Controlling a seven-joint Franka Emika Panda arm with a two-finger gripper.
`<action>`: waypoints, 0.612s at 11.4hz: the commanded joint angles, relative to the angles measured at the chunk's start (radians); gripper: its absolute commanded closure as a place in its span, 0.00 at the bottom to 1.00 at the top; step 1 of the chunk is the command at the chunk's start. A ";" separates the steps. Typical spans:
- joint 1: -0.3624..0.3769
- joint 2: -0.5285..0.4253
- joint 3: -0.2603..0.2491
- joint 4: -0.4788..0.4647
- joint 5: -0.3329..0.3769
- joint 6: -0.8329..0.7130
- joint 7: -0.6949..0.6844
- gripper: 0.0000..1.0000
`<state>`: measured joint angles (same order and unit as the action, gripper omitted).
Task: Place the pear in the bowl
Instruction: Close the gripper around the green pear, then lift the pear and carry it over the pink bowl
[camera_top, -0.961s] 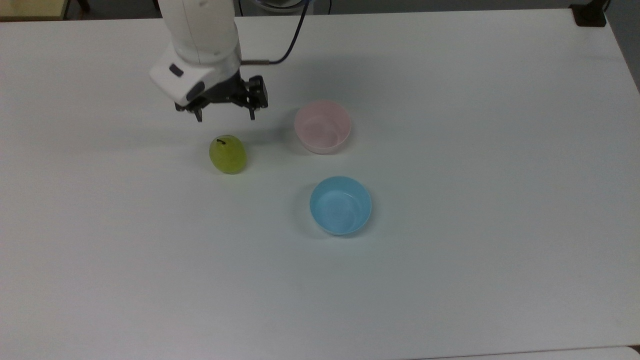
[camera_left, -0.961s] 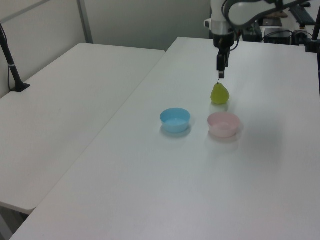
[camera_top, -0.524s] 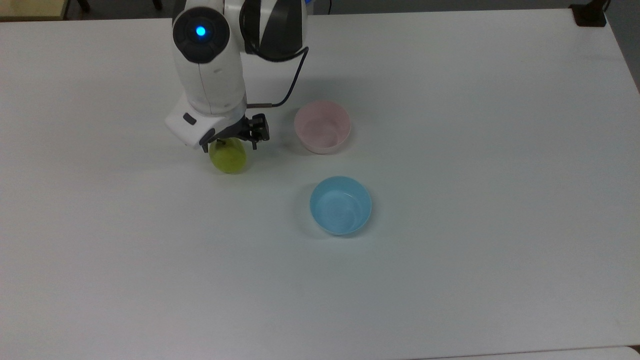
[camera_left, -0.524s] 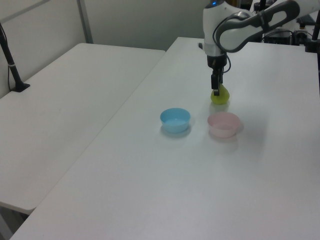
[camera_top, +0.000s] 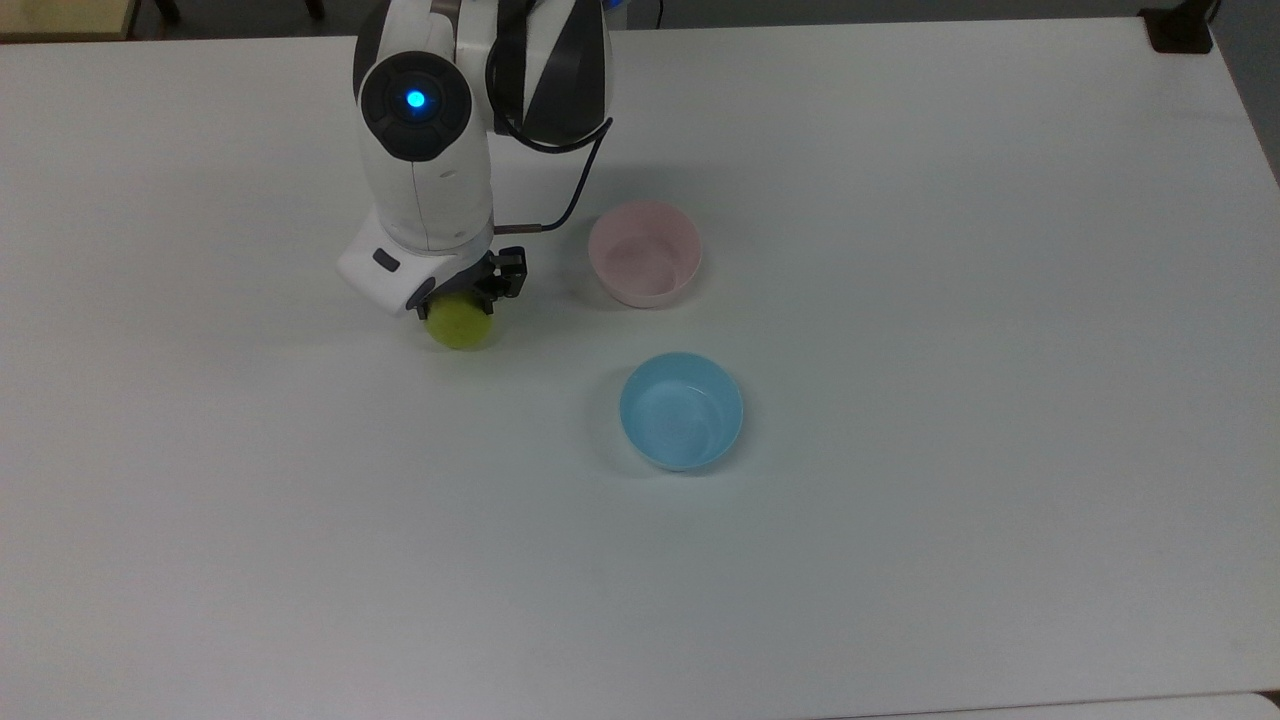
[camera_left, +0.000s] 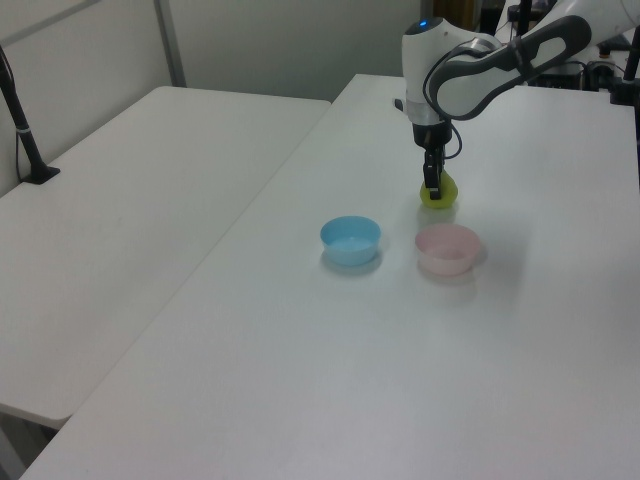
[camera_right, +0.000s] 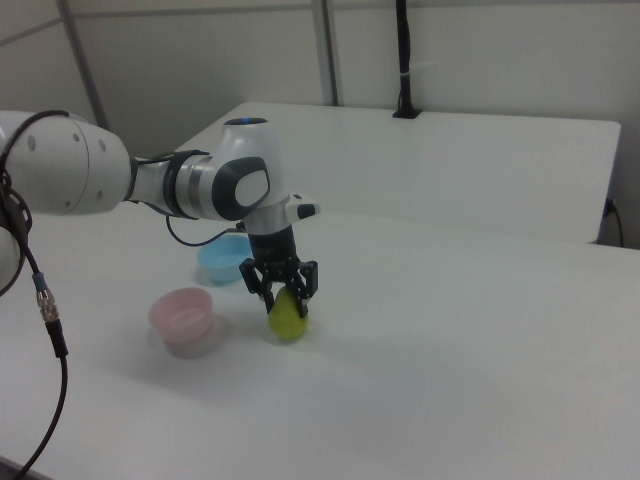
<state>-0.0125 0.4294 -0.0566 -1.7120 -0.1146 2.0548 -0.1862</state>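
Note:
The yellow-green pear (camera_top: 462, 330) (camera_left: 441, 196) (camera_right: 289, 321) stands on the white table, to the top view's left of the pale pink bowl (camera_top: 645, 254) (camera_left: 447, 249) (camera_right: 183, 319), which is empty. My gripper (camera_top: 460, 300) (camera_left: 434, 188) (camera_right: 286, 298) is lowered over the pear's upper part and hides its top and stem. In the right view the gripper is open, with one finger on each side of the fruit and no room left. The pear still rests on the table.
A light blue bowl (camera_top: 681, 411) (camera_left: 350, 240) (camera_right: 221, 262), also empty, sits in front of the pink one in the top view. A black cable hangs from the arm toward the pink bowl. The white table (camera_top: 950, 400) stretches wide around them.
The gripper has come down from above and behind the pear to straddle it. The pear and both bowls have stayed in place.

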 joint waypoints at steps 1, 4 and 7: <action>-0.006 -0.084 -0.003 -0.018 -0.007 -0.054 -0.013 0.67; -0.004 -0.199 -0.002 -0.015 0.006 -0.120 0.014 0.67; 0.067 -0.277 0.008 -0.018 0.006 -0.226 0.108 0.67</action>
<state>-0.0137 0.2209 -0.0511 -1.7014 -0.1130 1.8995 -0.1560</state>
